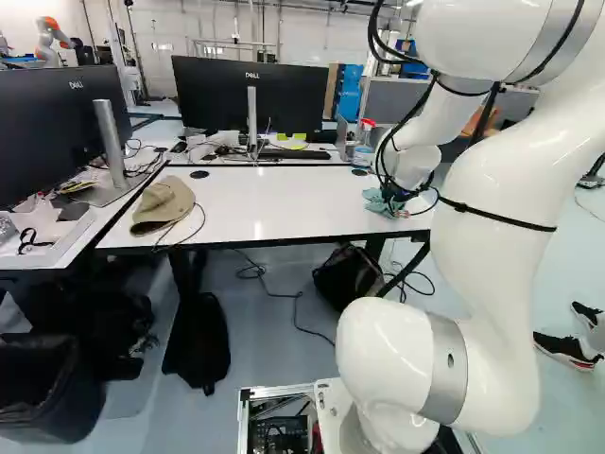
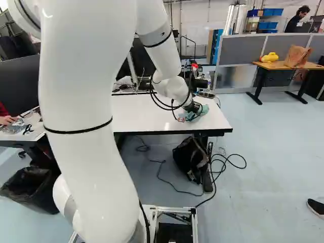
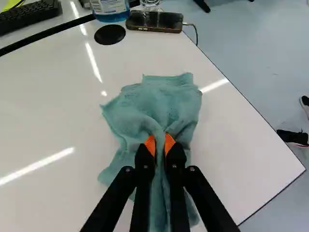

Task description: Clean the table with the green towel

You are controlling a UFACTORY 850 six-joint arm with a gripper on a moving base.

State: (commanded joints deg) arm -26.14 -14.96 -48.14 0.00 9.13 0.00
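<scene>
On the table (image 3: pixel 48 106), the gripper (image 3: pixel 160 141) pinches the towel (image 3: pixel 164 99) between 2 pads (image 3: pixel 150 144); good wiping wants light, even pressure and straight, overlapping strokes.

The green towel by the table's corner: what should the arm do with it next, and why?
Probably a short wipe toward the cap, keeping the towel down on the table. The gripper already pinches a fold between its fingers, with the cloth spread on the tabletop, and that direction leads away from the phone ahead and the table's edge beside it.
</scene>
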